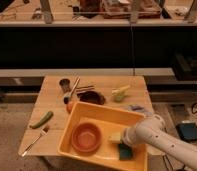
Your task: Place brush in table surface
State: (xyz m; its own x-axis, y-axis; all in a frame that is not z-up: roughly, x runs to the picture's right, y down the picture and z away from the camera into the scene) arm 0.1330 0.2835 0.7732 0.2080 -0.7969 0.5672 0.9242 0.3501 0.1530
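Note:
The brush (pixel 73 88) lies on the table surface (pixel 52 104) at the back, with its pale stick handle pointing away and its head toward the yellow tub. It rests next to a small dark cup (pixel 65 83). My gripper (pixel 123 138) is at the end of the white arm that comes in from the lower right. It is down inside the yellow tub (pixel 103 114), beside a yellowish sponge (pixel 115 137) and a dark green pad (pixel 125 151). It is well away from the brush.
An orange bowl (pixel 86 137) sits in the tub. A green vegetable (pixel 42 119) and a metal fork (pixel 34 140) lie at the front left. A dark flat object (pixel 93 97), a yellow-green item (pixel 120 92) and a small orange thing (pixel 69 106) lie behind the tub.

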